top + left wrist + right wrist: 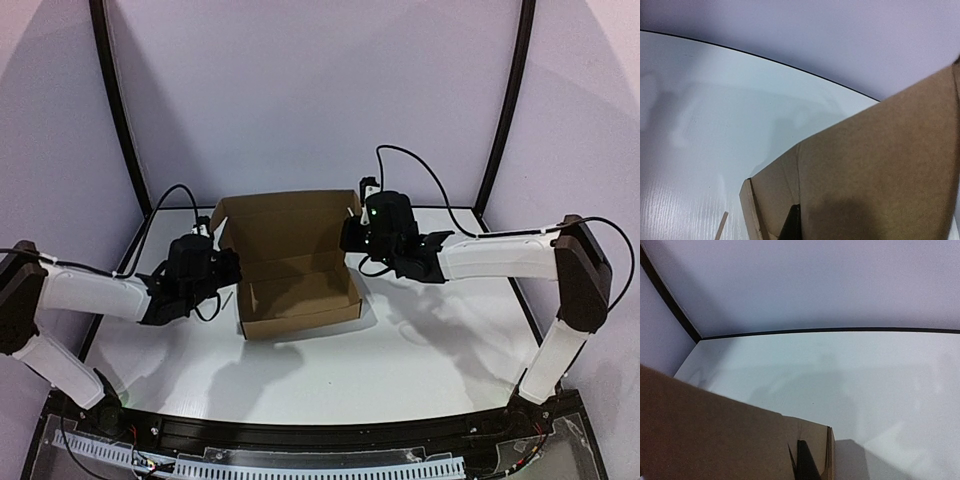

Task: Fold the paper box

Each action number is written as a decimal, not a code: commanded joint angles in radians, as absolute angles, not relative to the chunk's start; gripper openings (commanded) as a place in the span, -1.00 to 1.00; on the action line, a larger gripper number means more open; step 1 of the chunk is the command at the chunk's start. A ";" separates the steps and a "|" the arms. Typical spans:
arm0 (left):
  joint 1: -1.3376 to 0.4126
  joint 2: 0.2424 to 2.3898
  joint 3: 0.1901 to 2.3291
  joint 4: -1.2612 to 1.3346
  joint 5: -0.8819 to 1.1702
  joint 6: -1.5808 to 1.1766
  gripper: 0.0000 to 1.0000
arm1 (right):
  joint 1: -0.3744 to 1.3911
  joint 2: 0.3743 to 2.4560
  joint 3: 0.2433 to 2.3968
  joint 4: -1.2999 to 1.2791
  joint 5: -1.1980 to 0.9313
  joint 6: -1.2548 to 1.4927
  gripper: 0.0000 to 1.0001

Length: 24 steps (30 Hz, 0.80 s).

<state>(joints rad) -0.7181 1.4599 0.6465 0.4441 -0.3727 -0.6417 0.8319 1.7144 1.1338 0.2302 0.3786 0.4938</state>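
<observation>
The paper box [296,296] is a brown cardboard tray in the middle of the table, with its lid [285,225] standing upright at the back. My left gripper [228,265] is at the box's left side, and my right gripper [350,235] is at the lid's right edge. In the left wrist view the cardboard [880,170] fills the lower right, and one dark fingertip [792,227] lies against it near the frame's middle. In the right wrist view the cardboard [715,435] fills the lower left, with one dark fingertip [806,465] against it. The second finger of each gripper is hidden behind cardboard.
The white table [330,370] is ringed by a black rail [120,110] and pale curtain walls. Black cables [420,165] loop above both wrists. A thin cardboard strip edge [721,226] shows at the bottom left of the left wrist view.
</observation>
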 commanded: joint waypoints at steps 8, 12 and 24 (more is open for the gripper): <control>-0.770 1.532 0.745 0.413 -0.281 -0.696 -0.98 | 0.878 1.762 1.091 0.177 0.175 0.469 -1.00; -0.771 1.554 0.589 0.624 -0.210 -0.685 -0.95 | 0.877 1.773 0.972 0.336 0.158 0.402 -1.00; -0.855 1.620 0.423 0.877 -0.256 -0.627 -0.66 | 0.889 1.753 0.751 0.609 0.173 0.403 -1.00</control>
